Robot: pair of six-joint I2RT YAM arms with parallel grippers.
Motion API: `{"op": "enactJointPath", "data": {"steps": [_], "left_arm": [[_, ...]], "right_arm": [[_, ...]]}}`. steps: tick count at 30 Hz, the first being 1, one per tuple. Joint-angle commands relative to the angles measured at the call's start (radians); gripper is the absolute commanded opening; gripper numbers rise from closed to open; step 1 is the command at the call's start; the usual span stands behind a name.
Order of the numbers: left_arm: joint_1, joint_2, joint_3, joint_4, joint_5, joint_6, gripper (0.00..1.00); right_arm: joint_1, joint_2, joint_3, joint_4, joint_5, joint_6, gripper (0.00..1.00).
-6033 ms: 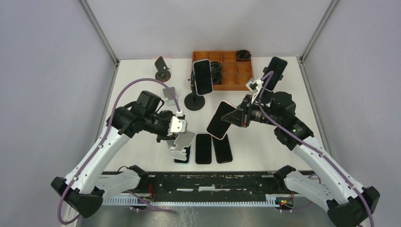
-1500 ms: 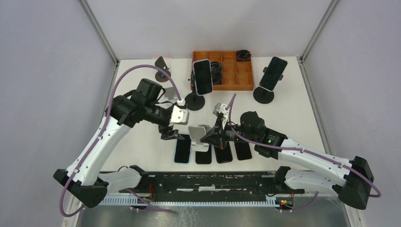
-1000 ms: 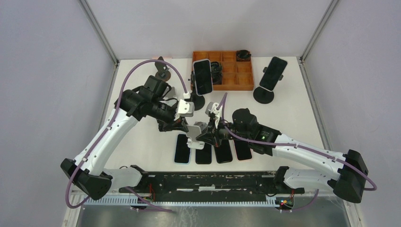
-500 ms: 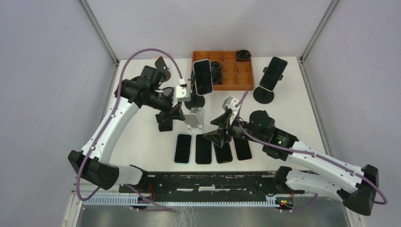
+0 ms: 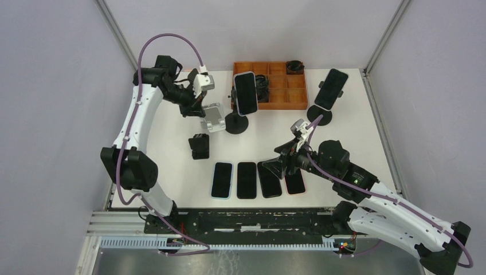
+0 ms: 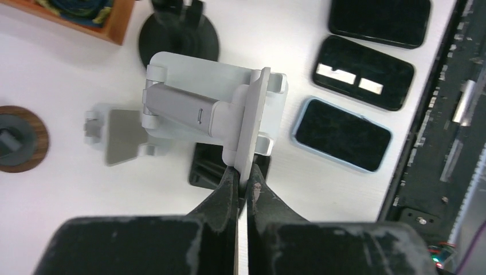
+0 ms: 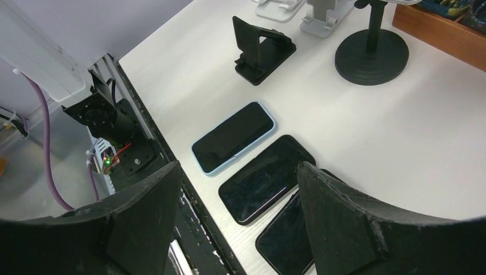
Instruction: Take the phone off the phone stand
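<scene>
Since half a second ago the left arm has swung from mid-surface to the upper left of the top view, carrying the white stand [image 5: 215, 117] with it. The right arm has backed off slightly toward lower right. Left hand [image 6: 245, 182]: fingers all but closed, pinching the thin edge of the white stand's plate. The stand's foot is clear of the surface [image 5: 355, 132]. From above, the fingertips are lost behind the wrist and its camera block. Right hand [image 7: 238, 166]: spread wide, nothing in it, hovering over the row of flat phones at lower centre. Row, left to right in the top view: light-blue-cased phone [image 5: 222, 179], second phone [image 5: 246, 180], third phone [image 5: 269, 182], fourth phone [image 5: 295, 184]. Upper ends of the third and fourth are covered by the right hand. In the right wrist view the far end of the row disappears behind a finger. Mounted phone [image 5: 245, 93], white-edged, sits tilted on the black round-base stand [image 5: 235, 124], just in front of the orange tray [image 5: 281, 106]; neither hand touches it. Right wrist view shows only that stand's base and post, cut off at the top edge. Left wrist view clips the base too. Dark phone [image 5: 333, 87] rests on a second black stand [image 5: 319, 116] at upper right, well apart from both arms. Black folding stand [image 5: 199, 146] sits left of centre. Grey stand [image 6: 117, 134] and wood-ringed base [image 6: 17, 137] show below the left hand in the wrist view but are hard to pick out from above, behind the arm.
</scene>
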Motion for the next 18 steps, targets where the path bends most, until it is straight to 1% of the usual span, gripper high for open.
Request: {"op": "enactJointPath", "data": {"steps": [1, 6, 9, 13, 18], "left_arm": [[0.008, 0.074, 0.107, 0.121, -0.012, -0.015, 0.02], [0.006, 0.231, 0.258, 0.156, -0.015, -0.039, 0.02], [0.004, 0.308, 0.33, 0.217, -0.021, -0.078, 0.02], [0.003, 0.374, 0.34, 0.339, -0.072, -0.101, 0.02], [0.003, 0.452, 0.342, 0.415, -0.105, -0.106, 0.02]], "right_arm": [[-0.013, -0.006, -0.004, 0.008, 0.052, 0.044, 0.79], [-0.043, -0.001, -0.006, 0.022, 0.05, 0.067, 0.79], [-0.054, 0.003, -0.018, 0.035, 0.04, 0.081, 0.79], [-0.064, 0.013, -0.027, 0.044, 0.029, 0.095, 0.79], [-0.09, 0.04, -0.014, 0.044, 0.012, 0.091, 0.79]]}}
